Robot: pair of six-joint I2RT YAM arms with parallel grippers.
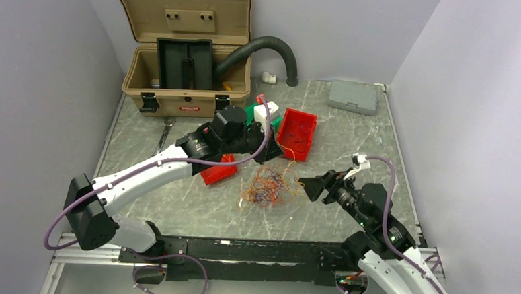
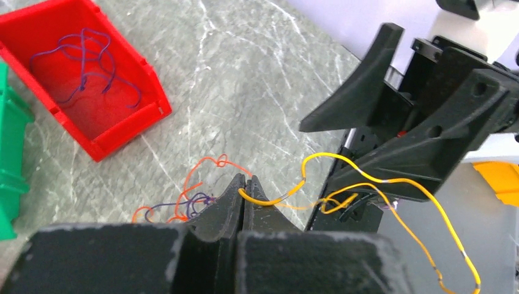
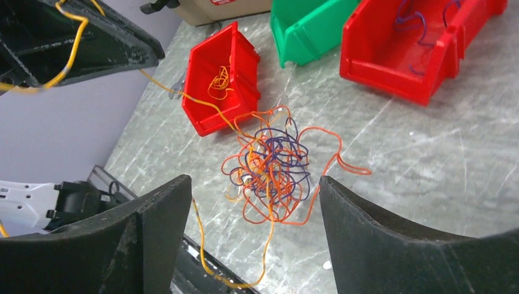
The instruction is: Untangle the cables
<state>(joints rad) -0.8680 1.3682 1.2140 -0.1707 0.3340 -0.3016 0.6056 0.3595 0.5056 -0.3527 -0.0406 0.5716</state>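
Observation:
The cables (image 1: 269, 186) are a fist-sized tangle of orange, purple and yellow strands (image 3: 272, 165) lying on the marble table. My left gripper (image 2: 246, 180) is shut on one yellow cable (image 2: 269, 199), which trails from the tangle and drapes over a finger of the right gripper (image 2: 318, 153). In the top view the left gripper (image 1: 270, 146) hovers above the tangle's far side. The right gripper (image 3: 254, 179) stands open just to the right of the tangle (image 1: 307, 187), with nothing pinched between its fingers (image 3: 153, 226). A yellow strand (image 3: 202, 245) hangs loose by its left finger.
A large red bin (image 2: 131, 131) holds purple strands (image 2: 85, 61). A small red bin (image 3: 202, 116) holds orange-yellow ones. A green bin (image 3: 306, 30) stands between them. At the back are an open tan case (image 1: 180, 82), a black hose (image 1: 269, 50) and a grey box (image 1: 353, 96).

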